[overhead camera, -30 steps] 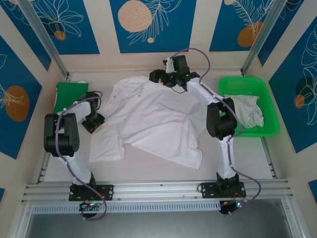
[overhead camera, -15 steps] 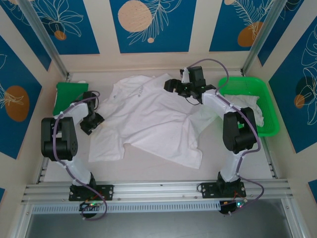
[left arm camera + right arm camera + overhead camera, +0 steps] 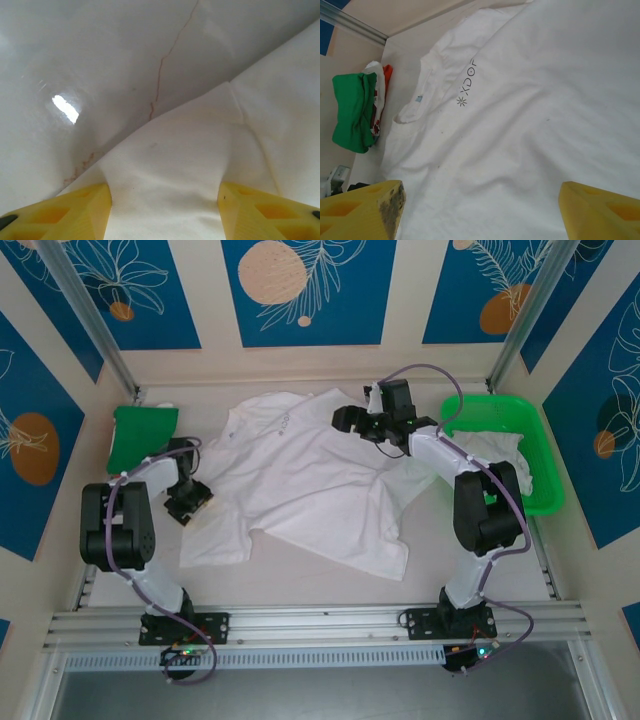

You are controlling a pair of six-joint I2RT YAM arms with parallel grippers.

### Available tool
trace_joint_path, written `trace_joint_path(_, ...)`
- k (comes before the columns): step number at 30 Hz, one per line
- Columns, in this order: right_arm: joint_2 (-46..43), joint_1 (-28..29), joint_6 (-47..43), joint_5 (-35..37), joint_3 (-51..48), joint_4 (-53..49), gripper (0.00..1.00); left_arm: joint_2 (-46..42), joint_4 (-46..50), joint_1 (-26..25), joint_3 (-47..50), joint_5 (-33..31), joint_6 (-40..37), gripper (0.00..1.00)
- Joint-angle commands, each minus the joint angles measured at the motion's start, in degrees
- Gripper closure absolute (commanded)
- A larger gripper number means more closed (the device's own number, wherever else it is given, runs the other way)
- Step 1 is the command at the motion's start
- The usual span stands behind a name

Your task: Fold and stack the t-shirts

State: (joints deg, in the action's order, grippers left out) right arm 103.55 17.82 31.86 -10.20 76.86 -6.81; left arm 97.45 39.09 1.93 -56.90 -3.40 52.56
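While the shirt (image 3: 300,490) is lying spread out across the middle of the counter (image 3: 300,575), the left fingers (image 3: 188,502) are being held low at its left edge, just beside the sleeve. In the left wrist view they are being shown well apart, with a flap of white cloth lying flat on the counter between them; nothing is being pinched. The shirt's near hem is lying unevenly, with one corner reaching toward the right arm's base.

Farther back, the right fingers (image 3: 350,421) are being held above the shirt's far right part, away from the collar. In the right wrist view they are being shown spread wide and empty, with the cloth lying below them and a small dark print (image 3: 469,82) being seen beside the collar.

To the right of the spread shirt, a second shirt (image 3: 500,465) is being held crumpled inside a green tray (image 3: 520,506). At the far left corner, a green cloth (image 3: 140,435) is lying folded, apart from the spread shirt; in the right wrist view, white and red pieces are being seen tucked against it.
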Motion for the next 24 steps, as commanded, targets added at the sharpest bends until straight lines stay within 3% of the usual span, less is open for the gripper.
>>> trace_joint_path(1, -2.3, 0.3, -0.3, 1.1, -1.4, 0.5, 0.19, -0.4, 0.3, 0.7, 1.9, 1.7, 1.5, 0.42)
trace_joint_path(7, -2.7, 0.2, 0.4, 1.0, -3.0, 1.1, 0.19, 1.5, -1.2, 1.2, 3.1, 1.5, 1.3, 0.50)
trace_joint_path(10, -4.0, 0.1, 0.6, 1.1, -3.8, 0.9, 0.19, 1.9, -3.7, 1.7, 5.0, 3.2, 2.2, 0.58)
trace_joint_path(13, -6.3, -0.2, 1.2, 1.2, -5.6, 0.5, 0.19, 2.4, -4.6, 2.0, 5.8, 4.0, 2.6, 0.71)
trace_joint_path(15, -9.0, -0.2, 1.5, 2.7, -7.8, -0.1, 0.19, 2.4, -4.8, 2.1, 6.2, 3.7, 2.5, 0.85)
trace_joint_path(18, -14.7, 0.7, 3.2, 8.9, -12.9, -2.3, 0.19, 1.4, -5.4, 2.5, 7.2, 3.5, 2.8, 1.00)
trace_joint_path(24, -29.6, 6.7, 9.7, 27.8, -23.6, -20.8, 0.22, -1.4, -6.1, 2.7, 8.7, 2.6, 3.4, 1.00)
